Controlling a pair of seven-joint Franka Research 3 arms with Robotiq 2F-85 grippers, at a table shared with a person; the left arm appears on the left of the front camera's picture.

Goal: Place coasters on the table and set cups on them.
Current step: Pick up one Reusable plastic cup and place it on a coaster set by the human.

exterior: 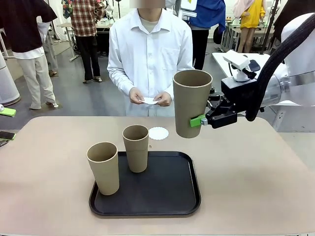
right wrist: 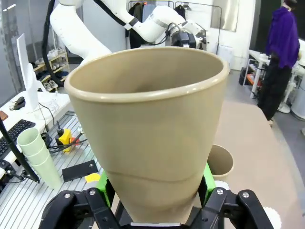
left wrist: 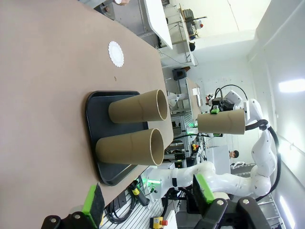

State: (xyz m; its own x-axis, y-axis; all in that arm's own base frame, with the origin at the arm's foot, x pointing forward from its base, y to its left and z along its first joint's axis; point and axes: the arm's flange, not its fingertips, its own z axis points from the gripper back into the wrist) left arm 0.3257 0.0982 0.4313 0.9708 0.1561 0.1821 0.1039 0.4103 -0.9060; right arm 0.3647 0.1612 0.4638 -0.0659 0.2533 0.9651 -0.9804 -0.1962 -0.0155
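Observation:
My right gripper [exterior: 195, 120] is shut on the lower part of a tan cup [exterior: 191, 101] and holds it upright above the beige table [exterior: 256, 167], right of the tray. In the right wrist view the same cup [right wrist: 147, 124] sits between the green pads [right wrist: 206, 181]. Two more cups [exterior: 104, 167] [exterior: 136, 147] stand on the black tray [exterior: 167, 191]. One white lacy coaster [exterior: 158, 133] lies on the table beyond the tray, left of and below the held cup. The person's hands [exterior: 162, 100] hold more white coasters [exterior: 149, 101]. My left gripper [left wrist: 147, 198] is open with nothing in it, back from the tray's near end.
In the left wrist view the tray [left wrist: 95, 129] with two cups [left wrist: 138, 106] [left wrist: 129, 147] lies ahead, the coaster [left wrist: 116, 53] beyond it. The green-padded fingers of my left gripper show at the front view's left edge.

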